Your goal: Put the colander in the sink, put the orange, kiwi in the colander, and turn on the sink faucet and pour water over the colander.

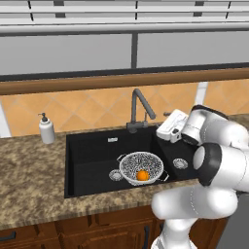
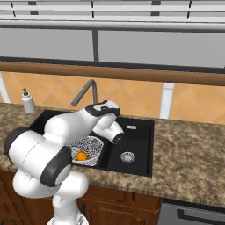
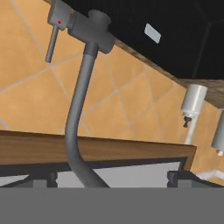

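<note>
The colander (image 1: 141,167) sits inside the black sink (image 1: 87,160), in the lower middle of the left base view, with the orange (image 1: 142,175) lying in its mesh bowl toward the near rim. In the right base view the same colander (image 2: 89,149) shows at centre left, its left half hidden behind the robot's white arm, and the orange (image 2: 81,156) peeks out just beside that arm.

The sink faucet (image 1: 139,111) rises behind the basin at the centre of the left base view. In the hand view the picture is rolled over, so the faucet (image 3: 78,113) runs from the upper left to the bottom centre, its end cut off by the bottom edge; its small lever (image 3: 53,37) hangs at the upper left.

The gripper (image 1: 171,127) is at centre right of the left base view, just right of the faucet's base. Its fingertips are hard to make out there, but the jaws seem spread wide and empty.

A white soap dispenser (image 1: 46,129) stands on the speckled counter (image 1: 29,185) at the left, well apart from the sink.
</note>
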Robot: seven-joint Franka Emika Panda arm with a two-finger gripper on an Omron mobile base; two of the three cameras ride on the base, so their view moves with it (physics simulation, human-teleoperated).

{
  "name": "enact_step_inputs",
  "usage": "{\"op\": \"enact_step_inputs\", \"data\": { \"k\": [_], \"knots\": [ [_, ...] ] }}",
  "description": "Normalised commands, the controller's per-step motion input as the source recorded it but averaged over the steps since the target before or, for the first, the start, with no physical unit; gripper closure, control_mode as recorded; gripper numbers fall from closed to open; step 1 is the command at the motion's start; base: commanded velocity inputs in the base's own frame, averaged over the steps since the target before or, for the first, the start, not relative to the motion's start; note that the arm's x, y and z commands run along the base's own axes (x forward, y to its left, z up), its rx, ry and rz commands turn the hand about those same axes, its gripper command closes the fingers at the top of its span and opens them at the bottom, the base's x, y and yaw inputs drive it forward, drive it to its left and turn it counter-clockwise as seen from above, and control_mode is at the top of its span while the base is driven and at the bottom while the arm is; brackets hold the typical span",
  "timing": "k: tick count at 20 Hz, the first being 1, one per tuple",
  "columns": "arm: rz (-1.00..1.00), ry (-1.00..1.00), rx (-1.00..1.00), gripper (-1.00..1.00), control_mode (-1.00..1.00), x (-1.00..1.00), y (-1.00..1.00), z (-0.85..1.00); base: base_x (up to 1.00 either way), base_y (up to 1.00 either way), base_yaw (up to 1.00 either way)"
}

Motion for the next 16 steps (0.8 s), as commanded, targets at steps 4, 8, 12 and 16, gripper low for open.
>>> {"op": "enact_step_inputs", "data": {
  "k": [4,8,12,16],
  "knots": [
    [0.0,0.1,-0.03,-1.0,-1.0,0.45,-0.01,-0.21,0.0,0.0,0.0],
    [-0.01,0.05,0.01,-1.0,-1.0,0.36,-0.38,-0.24,0.0,0.0,0.0],
    [-0.01,0.02,0.0,-1.0,-1.0,0.28,-0.07,-0.16,0.0,0.0,0.0],
    [0.0,0.01,0.0,-1.0,-1.0,0.28,0.0,-0.12,0.0,0.0,0.0]
  ]
}}
